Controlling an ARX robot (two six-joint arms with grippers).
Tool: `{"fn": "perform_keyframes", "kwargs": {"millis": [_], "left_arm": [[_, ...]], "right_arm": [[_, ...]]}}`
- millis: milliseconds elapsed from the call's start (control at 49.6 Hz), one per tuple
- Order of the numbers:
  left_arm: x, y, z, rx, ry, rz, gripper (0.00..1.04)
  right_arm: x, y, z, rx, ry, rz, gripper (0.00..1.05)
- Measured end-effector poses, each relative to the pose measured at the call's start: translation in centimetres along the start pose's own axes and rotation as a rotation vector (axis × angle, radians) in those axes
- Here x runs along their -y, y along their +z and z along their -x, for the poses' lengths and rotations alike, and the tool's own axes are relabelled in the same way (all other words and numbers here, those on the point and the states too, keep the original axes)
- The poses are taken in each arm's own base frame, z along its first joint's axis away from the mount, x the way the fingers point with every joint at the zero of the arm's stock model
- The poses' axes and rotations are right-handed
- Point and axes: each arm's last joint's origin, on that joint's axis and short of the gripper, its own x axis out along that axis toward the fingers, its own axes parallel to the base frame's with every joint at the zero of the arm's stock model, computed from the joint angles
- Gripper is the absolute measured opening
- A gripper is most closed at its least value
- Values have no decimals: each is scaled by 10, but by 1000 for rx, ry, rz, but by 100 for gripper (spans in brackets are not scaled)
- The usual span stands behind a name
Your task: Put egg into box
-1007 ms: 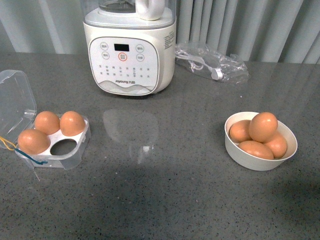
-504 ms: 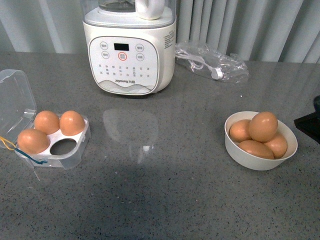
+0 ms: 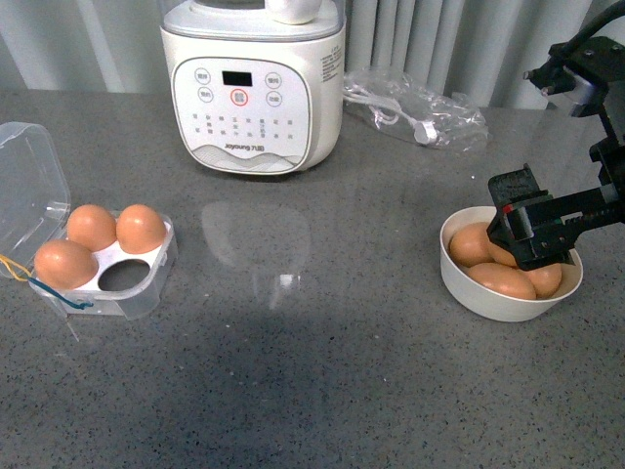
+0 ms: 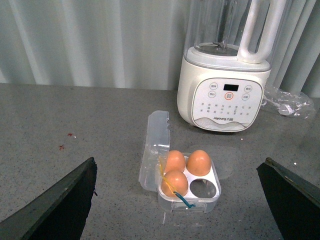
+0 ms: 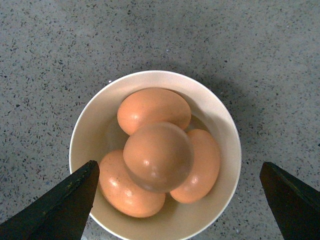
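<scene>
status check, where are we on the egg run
Right pincer open above round white bowl; left pincer open, holding nothing. Top orange-brown egg not gripped. Clear plastic four-cell box open, one cell empty. Nothing blocking.

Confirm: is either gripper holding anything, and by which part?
Nothing held. Right gripper hangs open over the bowl, jaws clear of the top egg; left gripper open, well back from the box.

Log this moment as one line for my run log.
right hand: open, over bowl | top egg: not gripped | box: lid open, three eggs in, one cell empty
</scene>
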Motion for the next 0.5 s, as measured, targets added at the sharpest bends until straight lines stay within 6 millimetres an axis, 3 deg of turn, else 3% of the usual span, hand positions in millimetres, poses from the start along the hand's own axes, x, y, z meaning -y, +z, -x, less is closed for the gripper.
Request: {"fn": "perform_keyframes", "kwargs": {"millis": [322, 504], "left_arm": [[0, 0, 0, 0, 0, 0, 98], [0, 0, 0, 0, 0, 0, 98]], "right_arm": [[-3, 2, -23, -26, 17, 4, 97], [-5, 3, -31, -21, 12, 10, 68]]}}
